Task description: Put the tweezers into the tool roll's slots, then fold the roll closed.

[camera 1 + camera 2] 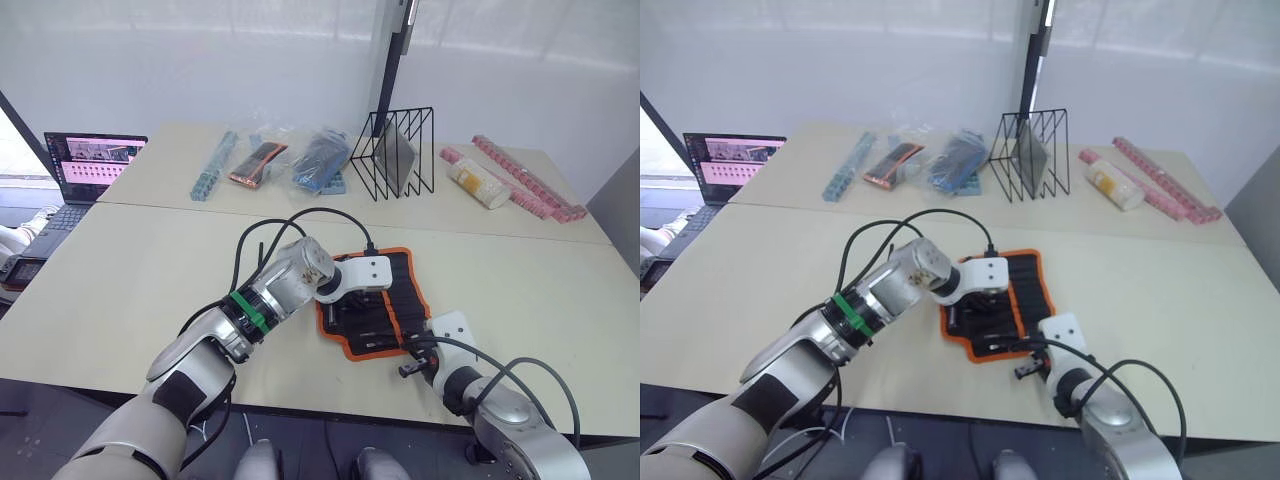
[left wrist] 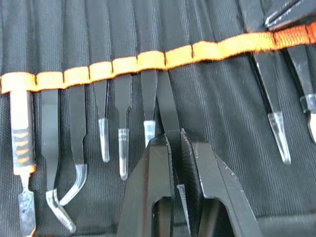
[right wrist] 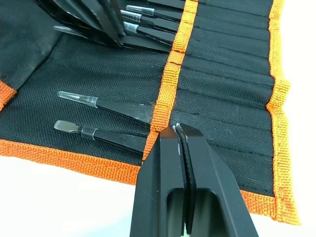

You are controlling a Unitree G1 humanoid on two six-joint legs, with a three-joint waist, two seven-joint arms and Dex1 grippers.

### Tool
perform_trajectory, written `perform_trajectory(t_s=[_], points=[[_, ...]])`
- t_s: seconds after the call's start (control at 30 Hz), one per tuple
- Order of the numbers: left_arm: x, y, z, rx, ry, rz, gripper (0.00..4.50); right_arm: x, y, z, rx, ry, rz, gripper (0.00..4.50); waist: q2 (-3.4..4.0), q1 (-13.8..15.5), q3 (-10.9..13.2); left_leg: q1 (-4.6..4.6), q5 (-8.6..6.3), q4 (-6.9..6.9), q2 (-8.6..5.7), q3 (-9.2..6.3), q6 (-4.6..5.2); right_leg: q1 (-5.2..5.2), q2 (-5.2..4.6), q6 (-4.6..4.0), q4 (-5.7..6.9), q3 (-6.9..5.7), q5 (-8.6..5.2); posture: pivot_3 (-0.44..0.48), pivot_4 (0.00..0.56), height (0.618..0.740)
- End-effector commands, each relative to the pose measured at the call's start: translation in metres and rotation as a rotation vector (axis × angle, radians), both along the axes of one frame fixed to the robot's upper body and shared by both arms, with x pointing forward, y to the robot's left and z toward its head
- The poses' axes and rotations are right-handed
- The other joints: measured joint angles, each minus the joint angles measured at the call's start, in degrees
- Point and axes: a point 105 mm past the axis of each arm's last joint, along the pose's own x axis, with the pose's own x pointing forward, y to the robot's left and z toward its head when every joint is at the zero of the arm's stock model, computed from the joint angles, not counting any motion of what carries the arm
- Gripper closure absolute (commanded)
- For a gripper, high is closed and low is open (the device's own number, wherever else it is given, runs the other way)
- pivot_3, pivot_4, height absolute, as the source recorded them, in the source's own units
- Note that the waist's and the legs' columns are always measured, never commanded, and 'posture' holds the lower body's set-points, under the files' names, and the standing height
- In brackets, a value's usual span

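Tweezers [image 2: 168,111] clenched in left gripper [image 2: 177,148] at slots [image 2: 148,60]; right gripper [image 3: 180,133] seemingly clamped on tool roll [image 3: 222,98] trim.

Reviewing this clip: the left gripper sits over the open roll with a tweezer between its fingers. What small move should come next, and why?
Probably slide the tweezer further under the orange band of the tool roll, then release. The left gripper is shut on it, and its shaft already enters a slot beside tweezers seated there. The right gripper is shut at the roll's band.
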Motion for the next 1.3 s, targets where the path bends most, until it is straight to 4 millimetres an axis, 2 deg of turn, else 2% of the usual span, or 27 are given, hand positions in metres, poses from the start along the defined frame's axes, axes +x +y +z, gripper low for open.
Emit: perform_trajectory(t_s=[0.03,0.2,0.33,0.43,0.57,0.83,1.3], points=[[-0.002,-0.024,0.018,-0.062,-0.061,-0.071,4.49,-0.011,-0.001,-0.027,-0.007,0.134,-0.007,4.50,0.00,0.1,0.0,0.00,0.00,0.00,-0.01,0.00,0.00,0.00,0.00,0.00,0.00,0.00,0.00,0.000,0.150,0.684],[-0.001,-0.029,0.013,-0.073,-0.071,-0.085,4.49,-0.011,-0.001,-0.027,-0.007,0.133,-0.008,4.50,0.00,0.2,0.0,0.01,0.01,0.01,-0.01,0.00,0.02,0.02,0.00,0.00,0.00,0.01,0.00,0.000,0.150,0.684],[0.004,-0.025,0.013,-0.070,-0.083,-0.075,4.49,-0.011,-0.002,-0.027,-0.008,0.132,-0.013,4.50,0.00,0.3,0.0,0.01,0.02,0.02,-0.02,0.00,0.03,0.04,0.00,0.01,0.00,0.00,0.01,0.000,0.150,0.684],[0.011,-0.015,0.018,-0.061,-0.100,-0.052,4.49,-0.010,-0.001,-0.027,-0.007,0.131,-0.011,4.50,0.00,0.2,0.0,0.01,0.02,0.03,-0.02,-0.01,0.03,0.04,0.00,0.01,0.02,0.00,0.01,0.000,0.150,0.684],[0.018,0.008,0.025,-0.045,-0.106,-0.022,4.49,-0.010,0.000,-0.027,-0.007,0.130,-0.009,4.50,0.01,0.0,0.0,0.01,0.02,0.03,-0.01,-0.01,0.04,0.01,0.00,0.01,0.09,0.00,0.01,0.000,0.150,0.684],[0.012,0.035,0.030,-0.028,-0.084,-0.016,4.49,-0.009,-0.003,-0.027,-0.016,0.134,0.000,4.50,0.04,-0.6,0.0,0.02,0.02,0.03,-0.01,-0.08,0.03,-0.02,0.04,0.01,0.27,0.01,0.01,0.000,0.150,0.684],[-0.002,0.050,0.040,0.020,-0.083,-0.088,4.49,-0.007,-0.001,-0.027,-0.021,0.131,0.011,4.50,0.04,-0.7,0.0,0.05,0.03,0.04,-0.01,-0.09,0.04,-0.02,0.04,0.01,0.35,0.00,0.01,0.000,0.150,0.684]])
